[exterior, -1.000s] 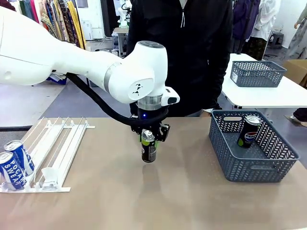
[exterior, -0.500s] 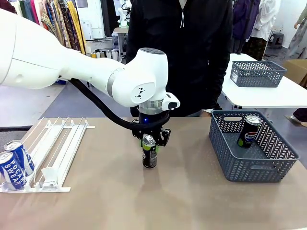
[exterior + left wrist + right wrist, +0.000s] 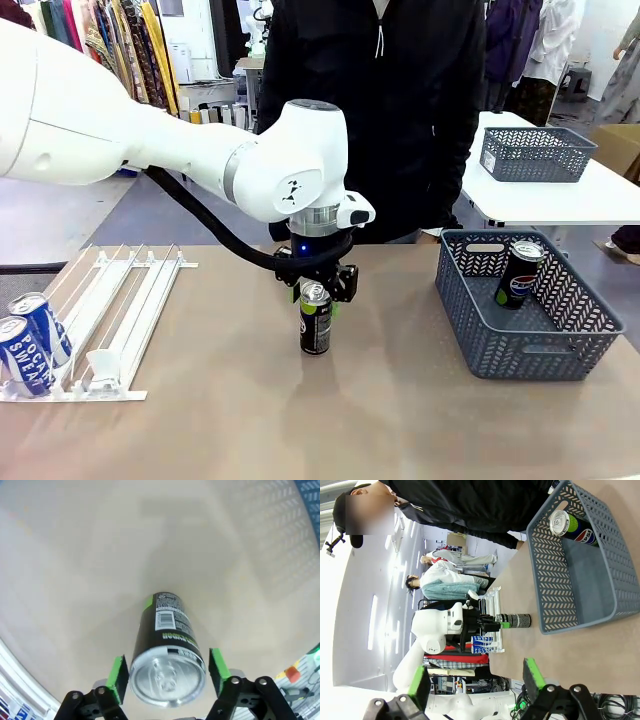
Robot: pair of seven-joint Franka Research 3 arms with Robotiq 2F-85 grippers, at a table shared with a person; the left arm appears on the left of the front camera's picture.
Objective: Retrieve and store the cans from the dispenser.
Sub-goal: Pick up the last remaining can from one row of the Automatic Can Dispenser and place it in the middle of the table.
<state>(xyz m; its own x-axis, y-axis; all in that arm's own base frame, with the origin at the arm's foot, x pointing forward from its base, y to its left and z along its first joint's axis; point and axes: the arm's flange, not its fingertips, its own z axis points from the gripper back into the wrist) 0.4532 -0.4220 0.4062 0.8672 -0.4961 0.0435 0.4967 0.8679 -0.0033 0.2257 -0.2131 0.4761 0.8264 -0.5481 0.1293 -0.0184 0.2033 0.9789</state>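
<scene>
A black can (image 3: 315, 325) with green print stands upright on the table's middle. My left gripper (image 3: 316, 290) hangs straight over it, its green pads on either side of the silver top with a small gap each side; in the left wrist view the can (image 3: 167, 645) sits between the open fingers of this gripper (image 3: 168, 675). Two blue cans (image 3: 45, 325) (image 3: 22, 355) lie at the low end of the white dispenser (image 3: 120, 300) at the left. A dark can (image 3: 520, 275) leans inside the grey basket (image 3: 530, 350) at the right. My right gripper (image 3: 475, 680) is open, holding nothing.
A person in a dark jacket (image 3: 380, 110) stands at the far edge, right behind the left arm. A second grey basket (image 3: 535, 155) sits on a white table behind. Bare tabletop lies between the standing can and the near basket.
The left gripper lowered the black can onto the table, shifting slightly right, and its jaws have let go of the can's top.
</scene>
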